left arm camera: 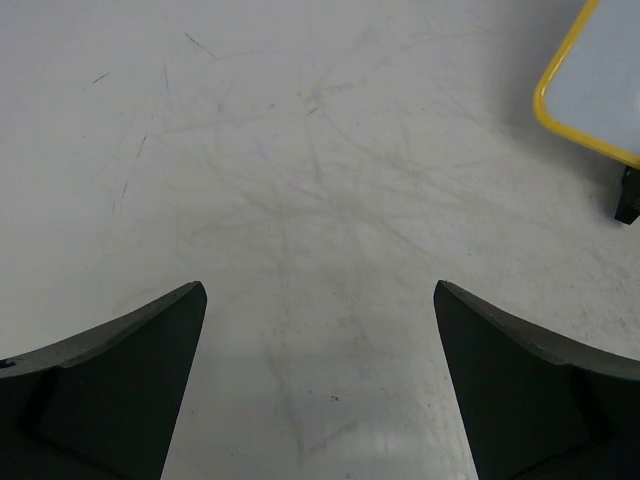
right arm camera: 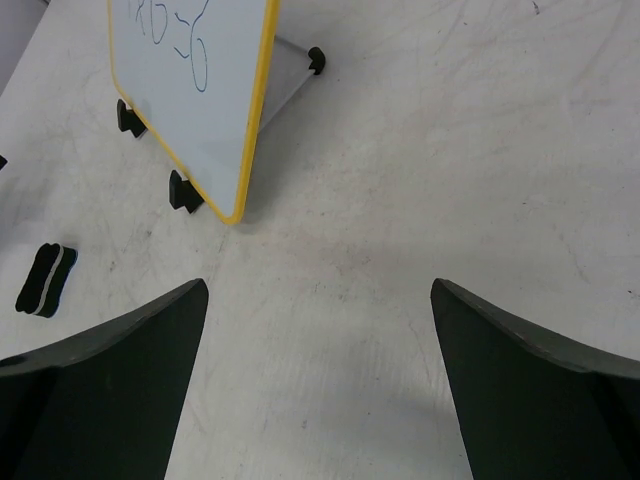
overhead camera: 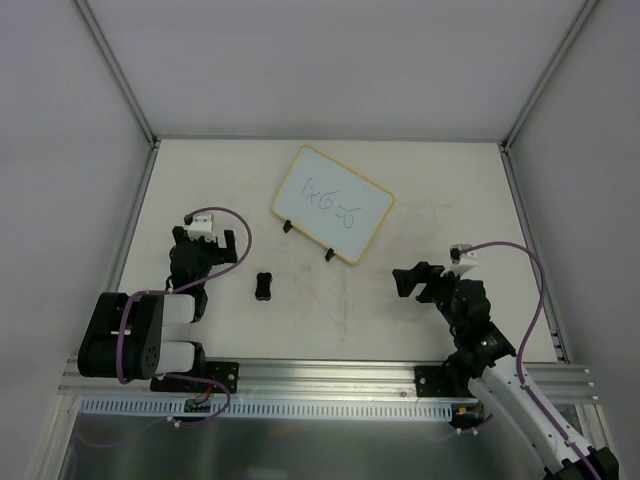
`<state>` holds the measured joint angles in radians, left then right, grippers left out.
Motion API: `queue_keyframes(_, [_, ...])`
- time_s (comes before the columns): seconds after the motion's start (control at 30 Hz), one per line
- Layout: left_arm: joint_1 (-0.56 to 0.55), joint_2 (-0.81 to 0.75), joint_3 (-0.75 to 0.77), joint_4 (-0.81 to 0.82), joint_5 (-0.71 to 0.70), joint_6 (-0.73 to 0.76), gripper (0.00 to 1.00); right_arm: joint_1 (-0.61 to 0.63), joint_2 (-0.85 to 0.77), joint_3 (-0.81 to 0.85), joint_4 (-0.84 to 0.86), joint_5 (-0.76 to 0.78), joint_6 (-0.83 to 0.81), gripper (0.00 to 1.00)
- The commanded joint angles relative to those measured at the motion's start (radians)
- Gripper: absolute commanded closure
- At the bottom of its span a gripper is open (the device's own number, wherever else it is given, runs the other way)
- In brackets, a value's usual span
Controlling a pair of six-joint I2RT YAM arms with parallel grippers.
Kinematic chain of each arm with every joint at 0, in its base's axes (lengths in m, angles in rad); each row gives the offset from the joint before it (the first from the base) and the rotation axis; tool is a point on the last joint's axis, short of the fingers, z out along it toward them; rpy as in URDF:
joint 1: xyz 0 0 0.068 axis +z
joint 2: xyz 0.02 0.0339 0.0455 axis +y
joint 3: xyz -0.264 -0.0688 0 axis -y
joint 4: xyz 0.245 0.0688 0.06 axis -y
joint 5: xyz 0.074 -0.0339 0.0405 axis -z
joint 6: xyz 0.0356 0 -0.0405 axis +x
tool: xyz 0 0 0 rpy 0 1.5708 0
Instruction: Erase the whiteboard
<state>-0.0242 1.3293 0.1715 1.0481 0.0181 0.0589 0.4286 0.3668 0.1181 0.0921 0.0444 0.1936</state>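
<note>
The whiteboard point(overhead camera: 333, 204) stands tilted on two black feet at the table's middle back, with blue handwritten marks on it. It also shows in the right wrist view point(right arm camera: 190, 90), and its yellow corner shows in the left wrist view point(left arm camera: 590, 85). A small black eraser block point(overhead camera: 263, 286) lies in front of the board, left of centre; it shows in the right wrist view point(right arm camera: 45, 279). My left gripper point(overhead camera: 213, 241) is open and empty, left of the eraser. My right gripper point(overhead camera: 414, 285) is open and empty, to the right of the board's near corner.
The white table point(overhead camera: 400, 320) is scuffed with grey marks. Metal frame rails run along its left point(overhead camera: 130, 215) and right point(overhead camera: 525, 240) edges, and grey walls enclose the back.
</note>
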Motion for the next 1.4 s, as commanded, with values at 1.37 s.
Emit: queue_keyframes(1.37, [0.01, -1.021, 0.095, -1.013, -0.021, -0.809, 0.01, -0.254, 0.788, 0.247, 0.932, -0.511, 0.196, 0.04])
